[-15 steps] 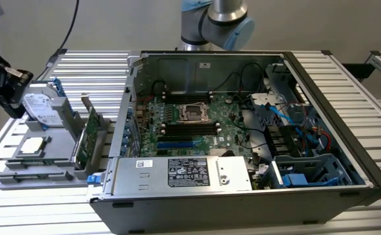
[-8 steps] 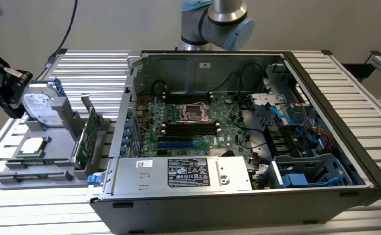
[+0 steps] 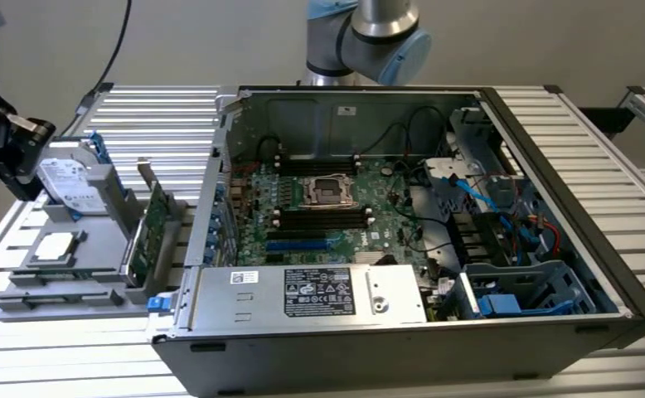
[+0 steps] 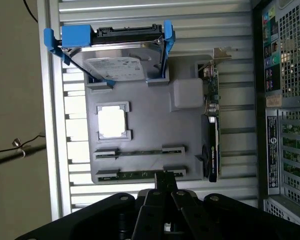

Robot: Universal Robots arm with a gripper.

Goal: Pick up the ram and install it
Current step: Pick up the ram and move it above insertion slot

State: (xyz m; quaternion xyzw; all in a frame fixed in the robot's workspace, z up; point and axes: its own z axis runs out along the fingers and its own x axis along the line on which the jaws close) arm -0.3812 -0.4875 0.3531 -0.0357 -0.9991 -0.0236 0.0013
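Two rams lie edge-on in the grey parts holder, seen as thin green strips: one ram and a second ram closer to my fingers. My gripper hovers above the holder's edge, its black fingertips pressed together with nothing between them, just beside the end of the nearer ram. In the exterior view my gripper hangs over the holder at the exterior view's left, well away from the open computer case. The black memory slots sit on the motherboard.
The holder also carries a hard drive in a blue caddy, a square processor and a green expansion card with a metal bracket. The case's perforated wall stands beside the holder. A power supply and blue cables crowd the case.
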